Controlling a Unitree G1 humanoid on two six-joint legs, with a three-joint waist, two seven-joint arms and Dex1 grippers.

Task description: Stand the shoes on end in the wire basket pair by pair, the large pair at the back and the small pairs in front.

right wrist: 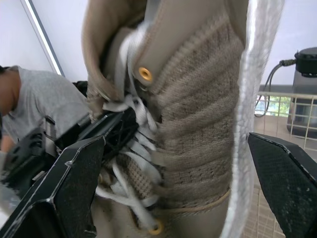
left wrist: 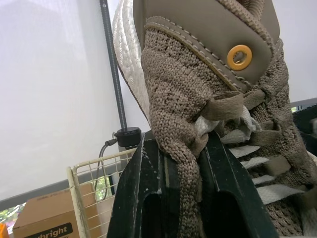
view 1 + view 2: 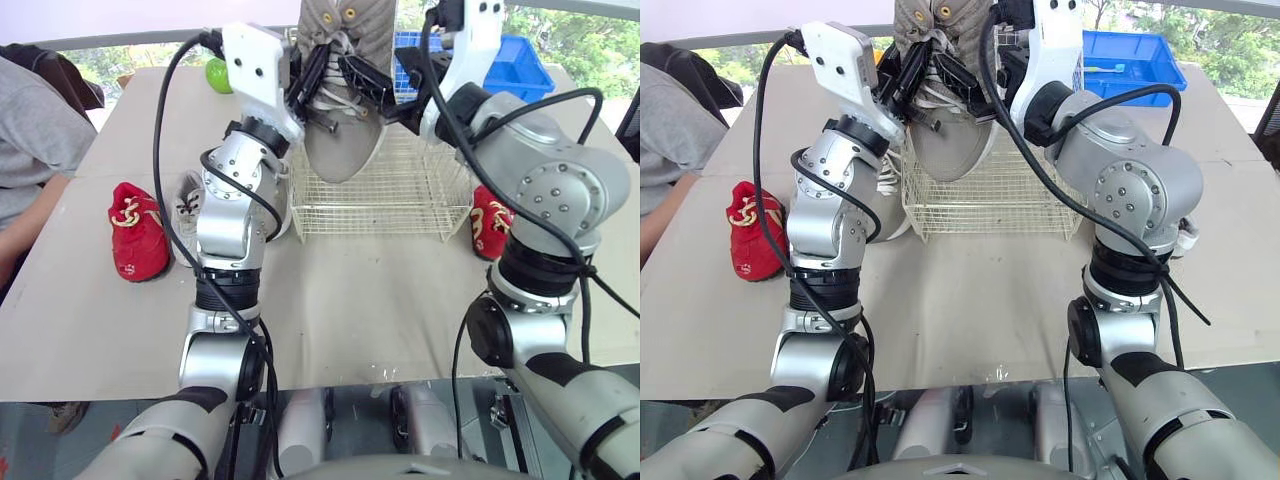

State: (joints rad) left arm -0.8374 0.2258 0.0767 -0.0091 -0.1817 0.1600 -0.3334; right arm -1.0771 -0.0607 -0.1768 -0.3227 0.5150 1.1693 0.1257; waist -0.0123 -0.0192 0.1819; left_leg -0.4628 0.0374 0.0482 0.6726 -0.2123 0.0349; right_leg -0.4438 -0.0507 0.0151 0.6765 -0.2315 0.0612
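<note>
A: What does the shoe look like, and where is it?
B: A large taupe knit sneaker (image 3: 345,130) with pale laces, orange eyelets and a white sole hangs toe down, laces toward the camera, over the wire basket (image 3: 380,205).
A: How are the arms posed?
B: Both reach up over the basket. The left gripper (image 2: 183,148) pinches the knit collar beside the laces. The right gripper (image 1: 176,141) has its 2 fingers spread wide, 1 on each side of the sneaker.
A: What does the basket hold?
B: I cannot tell whether the toe dips below its rim. 1 small red shoe (image 3: 138,243) lies left of the basket, a second red shoe (image 3: 490,222) just right of it, and a blue crate (image 3: 522,62) stands behind it.
</note>
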